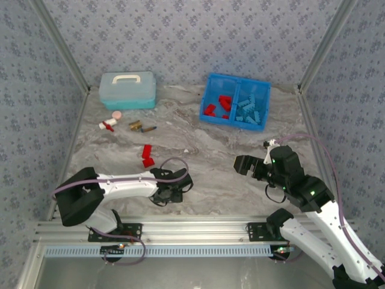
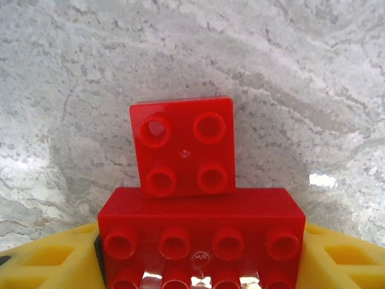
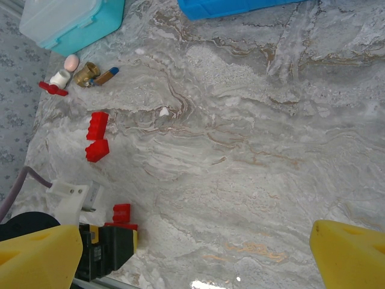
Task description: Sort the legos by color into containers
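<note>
Left hand [image 1: 169,194] clenches a long red brick [image 2: 201,232] by its ends, a square red brick [image 2: 183,146] touching it at 12 o'clock; the tray [image 1: 225,76] lies toward 1 o'clock. Right hand [image 1: 255,156], released, is nearer it.

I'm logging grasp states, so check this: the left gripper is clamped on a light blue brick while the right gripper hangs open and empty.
Wrong colour. The brick clamped in the left gripper is red, not light blue, as the left wrist view shows. The rest holds: the right gripper is open and empty.
</note>
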Robot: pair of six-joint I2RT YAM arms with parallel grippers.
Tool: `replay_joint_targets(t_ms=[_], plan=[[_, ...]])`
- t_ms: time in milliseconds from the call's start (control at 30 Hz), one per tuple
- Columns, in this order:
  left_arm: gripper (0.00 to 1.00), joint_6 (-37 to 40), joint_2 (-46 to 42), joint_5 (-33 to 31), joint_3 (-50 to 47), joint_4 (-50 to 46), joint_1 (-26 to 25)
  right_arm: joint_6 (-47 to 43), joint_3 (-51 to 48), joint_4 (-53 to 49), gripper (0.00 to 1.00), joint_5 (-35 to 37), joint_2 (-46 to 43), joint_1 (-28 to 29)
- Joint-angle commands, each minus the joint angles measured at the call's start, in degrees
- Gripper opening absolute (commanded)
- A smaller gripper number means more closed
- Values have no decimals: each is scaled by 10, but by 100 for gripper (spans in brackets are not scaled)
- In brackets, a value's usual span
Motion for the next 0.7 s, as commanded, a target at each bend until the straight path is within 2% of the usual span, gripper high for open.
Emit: replay_joint_targets(t_ms=[0, 133, 267, 333, 500, 667], plan=[[53, 2, -8, 2, -5, 3, 4, 10, -2, -1, 100, -3, 0, 2], [52, 22, -68, -25, 49, -45, 3, 11, 2, -4, 100, -2, 0, 1], [52, 95, -112, -85, 134, -50, 16, 9, 5, 0, 100, 1, 0, 2], [51, 138, -103, -98, 175, -34, 42, 10, 5, 0, 100, 2, 0, 2], [51, 247, -3, -79, 325, 28, 110, 12, 7, 0, 100, 3, 0, 1], [52, 312, 197, -9, 568, -8, 165, 6, 20, -14, 100, 13, 0, 2]])
